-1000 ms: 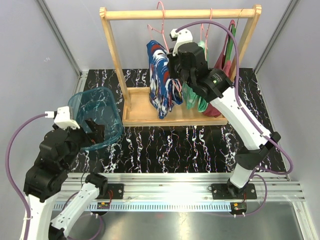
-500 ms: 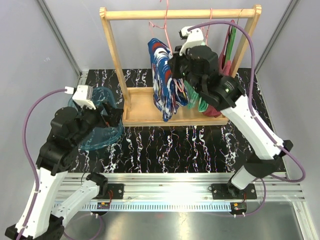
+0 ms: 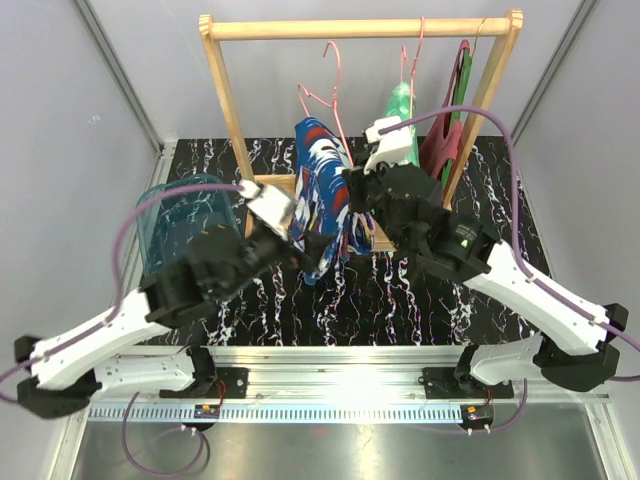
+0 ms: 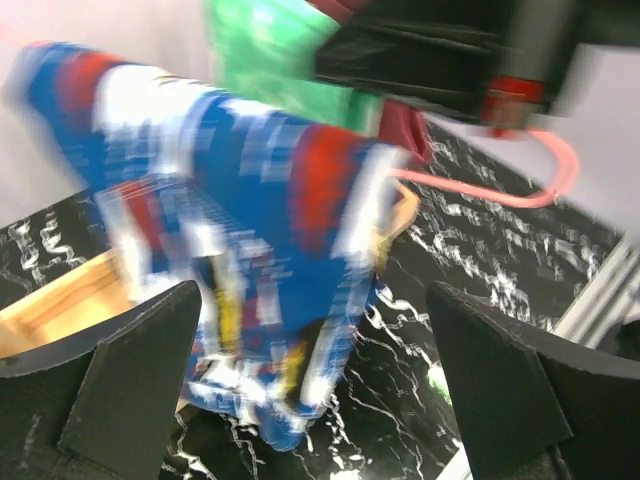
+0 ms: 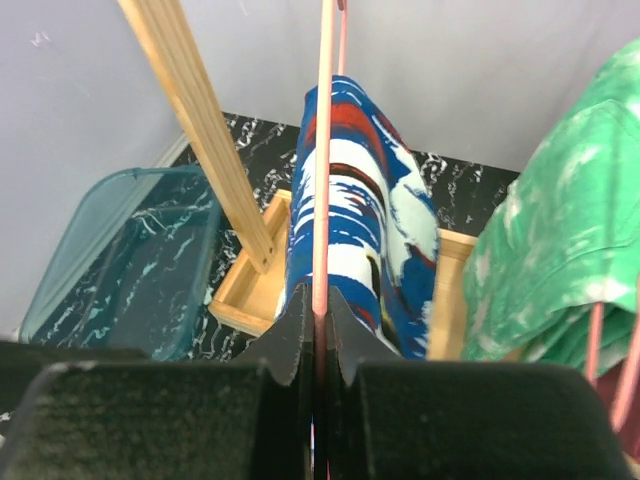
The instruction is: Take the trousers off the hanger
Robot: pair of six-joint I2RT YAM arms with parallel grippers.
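The dark blue trousers [image 3: 322, 195] with red and white patches hang folded over a pink hanger [image 3: 333, 85], whose hook is below and in front of the rack's top rod. My right gripper [image 3: 353, 195] is shut on the hanger's wire [image 5: 322, 180], with the blue trousers [image 5: 352, 215] just beyond its fingers. My left gripper [image 3: 298, 240] is open right beside the blue trousers [image 4: 240, 250], its fingers [image 4: 130, 390] spread wide and empty. The green trousers [image 3: 399, 105] still hang on the rack, and show in the right wrist view [image 5: 560, 230].
The wooden rack [image 3: 225, 95] with its tray base stands at the back. A maroon garment [image 3: 441, 145] hangs at its right end. A teal bin [image 3: 180, 210] lies left of the rack, also seen in the right wrist view [image 5: 110, 260].
My right gripper has brought the hanger with the blue trousers off the rod, down and towards the front. My left arm has swung from the bin to the trousers.
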